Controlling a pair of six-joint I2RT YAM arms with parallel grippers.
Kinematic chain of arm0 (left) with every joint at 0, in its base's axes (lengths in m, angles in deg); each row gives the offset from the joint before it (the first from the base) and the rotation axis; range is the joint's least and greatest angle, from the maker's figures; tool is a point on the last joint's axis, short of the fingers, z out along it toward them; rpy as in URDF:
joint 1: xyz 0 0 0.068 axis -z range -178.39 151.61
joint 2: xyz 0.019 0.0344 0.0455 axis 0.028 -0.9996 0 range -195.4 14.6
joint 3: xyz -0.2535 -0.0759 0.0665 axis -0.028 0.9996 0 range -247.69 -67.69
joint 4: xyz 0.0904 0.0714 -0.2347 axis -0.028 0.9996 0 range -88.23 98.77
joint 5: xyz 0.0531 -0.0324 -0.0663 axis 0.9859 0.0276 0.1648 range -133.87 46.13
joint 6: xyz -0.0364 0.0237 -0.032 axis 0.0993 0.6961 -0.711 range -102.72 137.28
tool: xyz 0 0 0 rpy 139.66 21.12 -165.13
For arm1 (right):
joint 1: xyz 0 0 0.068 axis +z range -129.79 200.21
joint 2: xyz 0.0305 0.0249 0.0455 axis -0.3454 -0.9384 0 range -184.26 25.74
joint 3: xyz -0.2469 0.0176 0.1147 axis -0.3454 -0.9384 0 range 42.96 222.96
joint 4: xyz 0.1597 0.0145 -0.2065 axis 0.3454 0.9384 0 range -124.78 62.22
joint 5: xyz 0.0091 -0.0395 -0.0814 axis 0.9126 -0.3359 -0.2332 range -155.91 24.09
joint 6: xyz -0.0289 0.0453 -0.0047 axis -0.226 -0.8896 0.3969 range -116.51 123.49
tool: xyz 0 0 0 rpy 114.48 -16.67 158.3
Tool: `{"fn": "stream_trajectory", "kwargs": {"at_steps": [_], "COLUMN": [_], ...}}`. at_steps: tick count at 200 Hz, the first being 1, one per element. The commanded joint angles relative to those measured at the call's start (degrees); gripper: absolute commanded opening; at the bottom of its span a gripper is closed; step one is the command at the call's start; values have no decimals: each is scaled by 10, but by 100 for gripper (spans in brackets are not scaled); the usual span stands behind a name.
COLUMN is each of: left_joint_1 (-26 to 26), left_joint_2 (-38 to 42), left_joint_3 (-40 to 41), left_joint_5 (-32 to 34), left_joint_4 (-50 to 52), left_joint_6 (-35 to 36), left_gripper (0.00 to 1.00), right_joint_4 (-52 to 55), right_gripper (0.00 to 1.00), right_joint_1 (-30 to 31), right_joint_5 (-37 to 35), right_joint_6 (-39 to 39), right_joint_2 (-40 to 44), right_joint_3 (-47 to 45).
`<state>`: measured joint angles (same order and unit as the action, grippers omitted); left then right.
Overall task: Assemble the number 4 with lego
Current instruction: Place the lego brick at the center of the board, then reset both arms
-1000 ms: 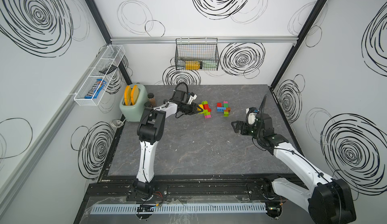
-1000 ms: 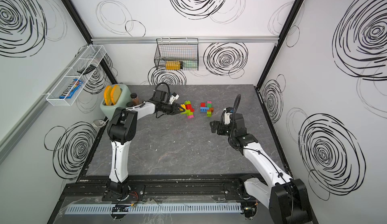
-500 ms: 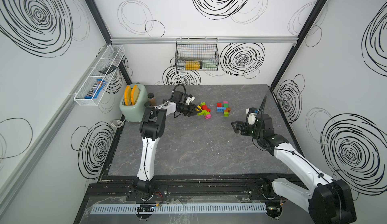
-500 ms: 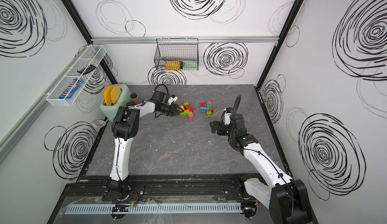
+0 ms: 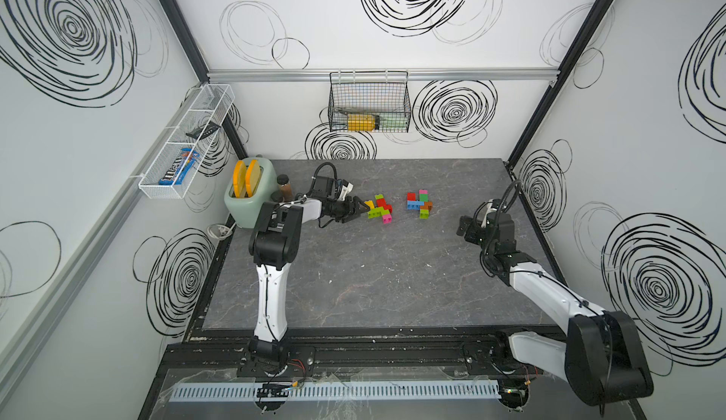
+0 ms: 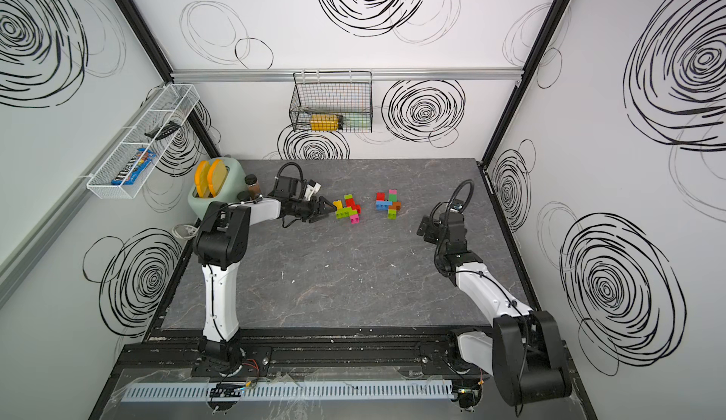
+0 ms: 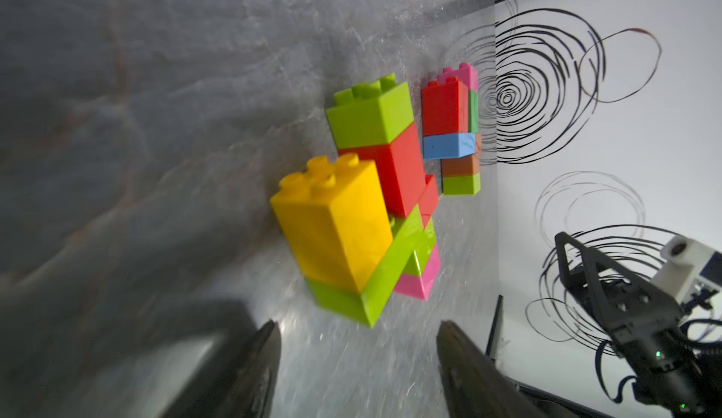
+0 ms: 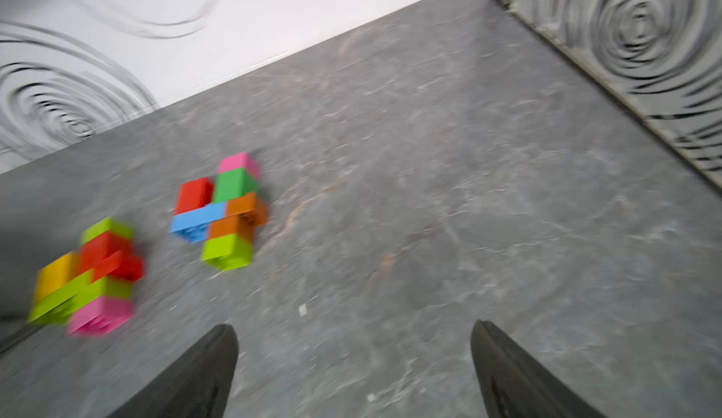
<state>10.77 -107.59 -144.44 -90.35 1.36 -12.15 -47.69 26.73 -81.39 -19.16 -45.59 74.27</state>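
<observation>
Yellow, lime, red and pink plastic lego bricks (image 7: 351,220) are joined on the grey table (image 5: 373,280), just beside the spread, empty left gripper (image 7: 357,328). The right gripper (image 8: 353,328) is spread too. They could be knocked apart by a bump.

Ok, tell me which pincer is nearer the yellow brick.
Left. The left pincer sits just short of the yellow brick, jaws apart, nothing between them. The right pincer hangs far off, on the far side of the other brick cluster.
</observation>
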Motion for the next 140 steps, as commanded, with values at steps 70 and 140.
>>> {"fn": "stream_trajectory", "kwargs": {"at_steps": [70,140], "left_joint_1": [-38,-139], "left_joint_2": [490,437], "left_joint_3": [437,550], "left_joint_5": [642,573], "left_joint_4": [-220,-456], "left_joint_6": [100,197], "left_gripper": [96,96], "right_joint_4": [-258,-406], "right_gripper": [97,97], "right_joint_1": [-72,-75], "right_joint_5": [25,176], "right_joint_6": [135,202], "right_joint_2": [-176,-130], "right_joint_3": [-8,-114]}}
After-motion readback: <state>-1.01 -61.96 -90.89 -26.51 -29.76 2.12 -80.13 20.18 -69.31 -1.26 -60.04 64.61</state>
